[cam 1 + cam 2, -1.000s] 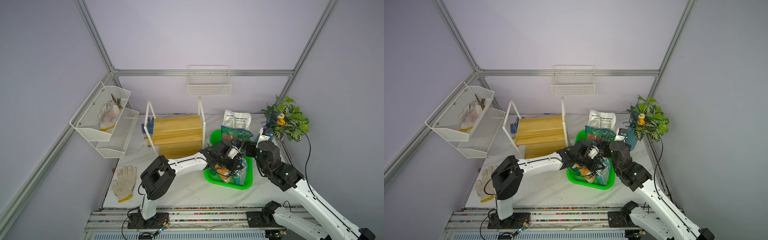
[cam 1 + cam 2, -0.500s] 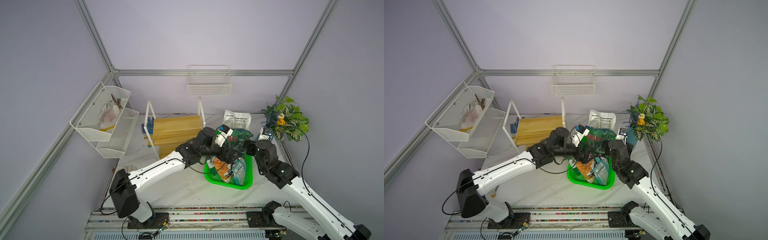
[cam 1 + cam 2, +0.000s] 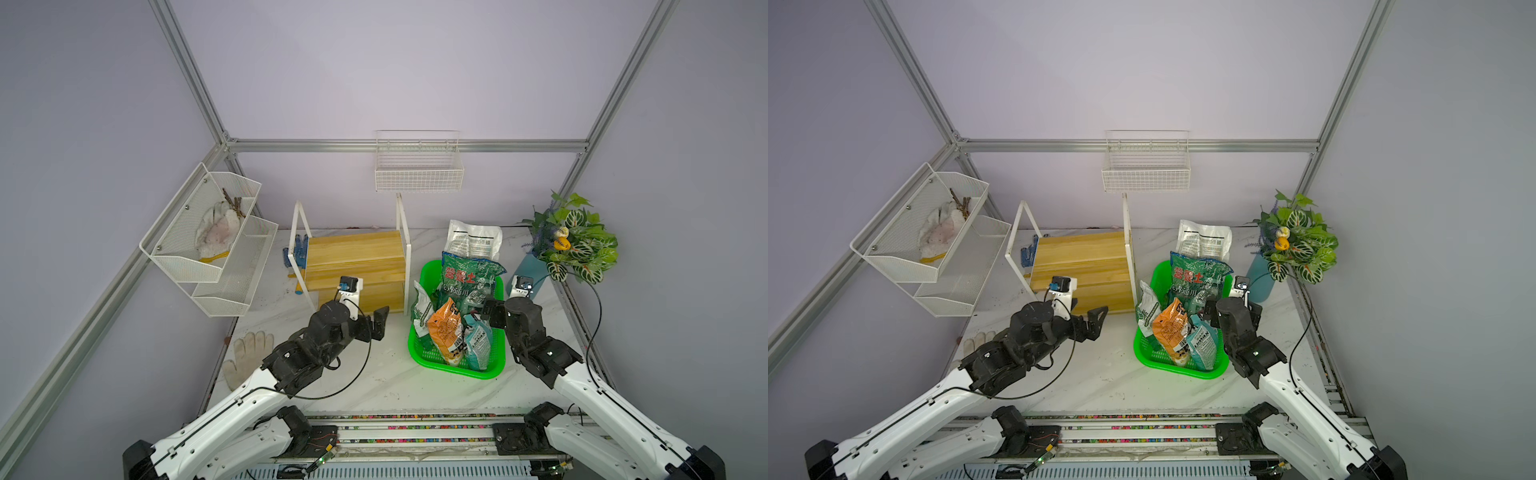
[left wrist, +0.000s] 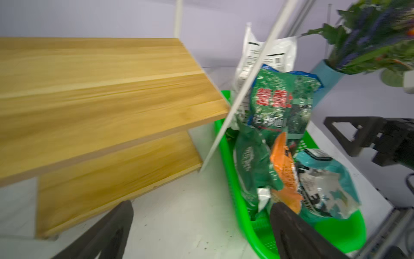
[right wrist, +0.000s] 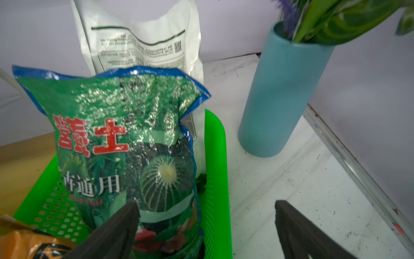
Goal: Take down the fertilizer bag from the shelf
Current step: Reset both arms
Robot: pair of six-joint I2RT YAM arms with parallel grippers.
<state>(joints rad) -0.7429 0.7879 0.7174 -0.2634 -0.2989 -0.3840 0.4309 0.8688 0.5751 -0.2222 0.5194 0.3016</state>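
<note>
The shelf (image 3: 355, 253) (image 3: 1079, 253) (image 4: 100, 78) has bare wooden boards on both tiers. To its right, a green basket (image 3: 457, 370) (image 4: 224, 143) (image 5: 215, 157) holds several bags: a tall green one (image 3: 469, 278) (image 5: 125, 134), an orange one (image 3: 444, 328) (image 4: 284, 161) and a teal one (image 3: 478, 340). I cannot tell which is the fertilizer bag. My left gripper (image 3: 378, 324) (image 3: 1094, 324) (image 4: 201, 210) is open and empty over the table between shelf and basket. My right gripper (image 3: 488, 311) (image 5: 207, 207) is open at the basket's right rim, holding nothing.
A white bag (image 3: 473, 241) stands in the back of the basket. A teal vase (image 5: 282, 96) with a plant (image 3: 569, 241) stands at the back right. Mesh bins (image 3: 208, 249) hang on the left wall and a wire basket (image 3: 417, 170) above the shelf. A glove (image 3: 249, 353) lies front left.
My left gripper was shut over the basket, has opened, and the arm has drawn back left to in front of the shelf. The right gripper stays by the basket.
</note>
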